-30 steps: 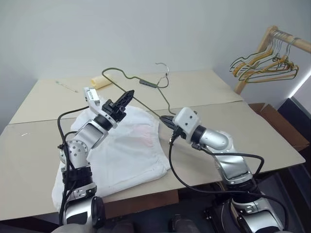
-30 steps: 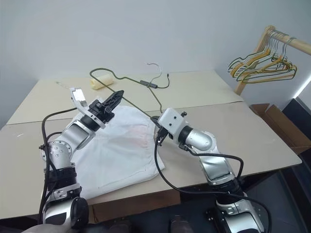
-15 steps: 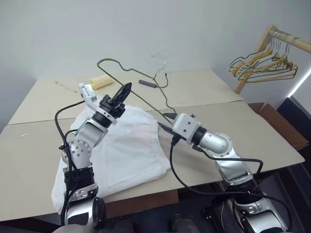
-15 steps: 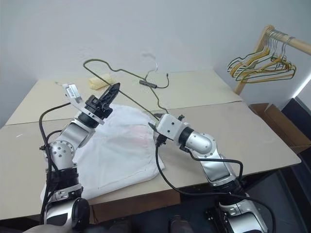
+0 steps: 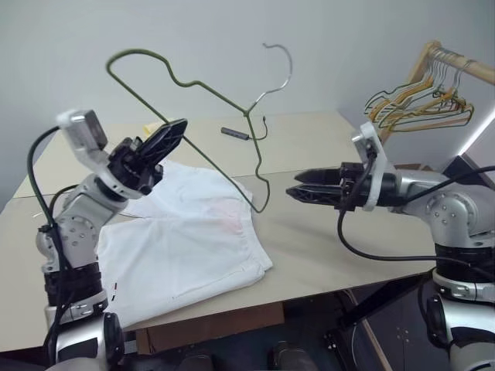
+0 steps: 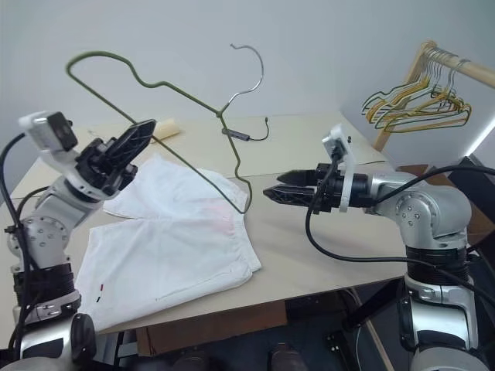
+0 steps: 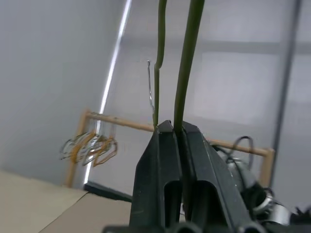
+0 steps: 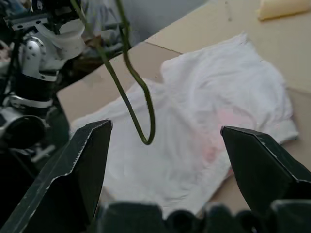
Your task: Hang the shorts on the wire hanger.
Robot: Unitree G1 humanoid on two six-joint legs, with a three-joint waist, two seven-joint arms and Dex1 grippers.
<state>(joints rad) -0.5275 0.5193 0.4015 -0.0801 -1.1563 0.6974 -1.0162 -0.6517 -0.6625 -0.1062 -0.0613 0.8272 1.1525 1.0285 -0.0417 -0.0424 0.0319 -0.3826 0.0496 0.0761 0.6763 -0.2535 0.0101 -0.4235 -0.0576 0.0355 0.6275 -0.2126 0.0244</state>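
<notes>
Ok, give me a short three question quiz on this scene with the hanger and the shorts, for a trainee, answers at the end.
1. True or false: the shorts already hang on the wire hanger.
2. Which gripper holds the wire hanger? A) the left gripper B) the right gripper C) both
3. Fill in: the right gripper's fingers stand ____, with nothing between them.

Key
1. False. The shorts lie flat on the table, and the hanger is raised in the air above them.
2. A. The left gripper is shut on the hanger's wire; the right gripper is apart from the hanger, beside its lower corner.
3. open
</notes>
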